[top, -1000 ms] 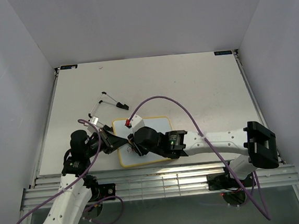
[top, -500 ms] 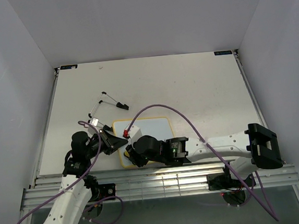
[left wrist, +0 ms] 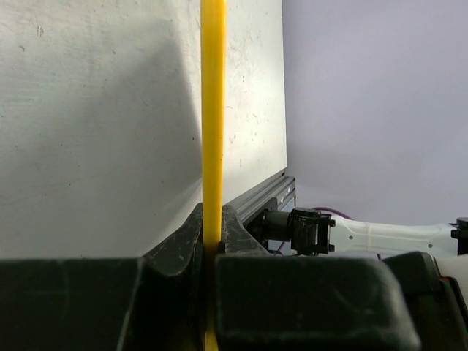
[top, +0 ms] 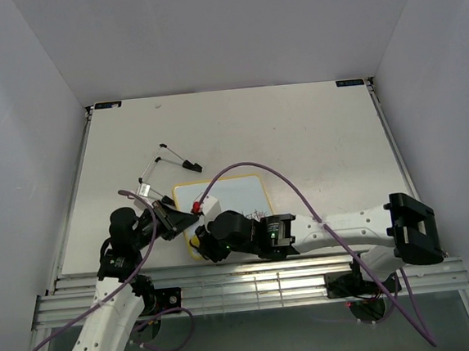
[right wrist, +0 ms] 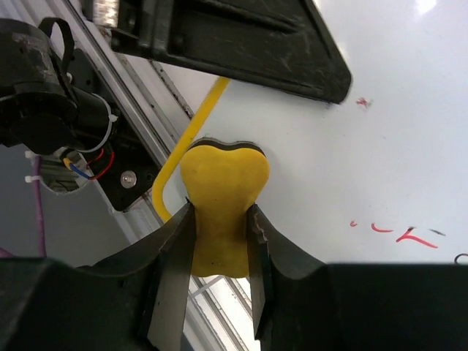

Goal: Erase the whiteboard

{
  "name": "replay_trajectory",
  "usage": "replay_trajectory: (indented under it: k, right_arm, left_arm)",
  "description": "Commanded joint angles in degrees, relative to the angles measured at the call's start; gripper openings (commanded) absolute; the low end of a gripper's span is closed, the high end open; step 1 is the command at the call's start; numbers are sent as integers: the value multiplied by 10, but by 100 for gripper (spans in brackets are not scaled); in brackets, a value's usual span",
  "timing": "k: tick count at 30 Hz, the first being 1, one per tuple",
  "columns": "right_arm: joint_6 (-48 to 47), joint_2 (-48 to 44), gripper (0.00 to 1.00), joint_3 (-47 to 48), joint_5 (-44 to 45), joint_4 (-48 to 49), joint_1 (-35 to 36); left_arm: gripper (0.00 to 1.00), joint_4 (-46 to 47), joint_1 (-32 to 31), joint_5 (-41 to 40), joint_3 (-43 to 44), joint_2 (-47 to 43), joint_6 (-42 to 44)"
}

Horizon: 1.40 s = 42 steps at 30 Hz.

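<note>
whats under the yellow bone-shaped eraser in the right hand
The yellow bone-shaped eraser rests on the white yellow-framed whiteboard near its rounded corner. Red ink marks show off to one side. Any ink directly beneath is covered and cannot be seen.

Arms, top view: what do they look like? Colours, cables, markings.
Both are white link shells with black joint housings: left arm, right arm. The right arm has a blocky black elbow housing. A purple cable loops off each wrist. The left tool and right tool are black, each with two flat fingers.
</note>
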Motion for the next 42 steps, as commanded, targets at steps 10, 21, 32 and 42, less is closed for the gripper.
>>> replay_trajectory:
  k: [10,21,32,42]
  right_arm:
    - [51,-144,8,-254,-31,26,-122]
    - [79,-172,8,-273,-101,93,-115]
    - [93,-48,8,-91,-88,110,-1]
    - [80,-71,8,-150,-60,84,-57]
  left_arm:
    - [0,105,-4,78,-3,-64,-127]
    - [0,65,-5,65,-18,-83,-94]
    - [0,41,-4,52,-25,-94,-79]
    - [0,33,-5,72,-11,-94,-67]
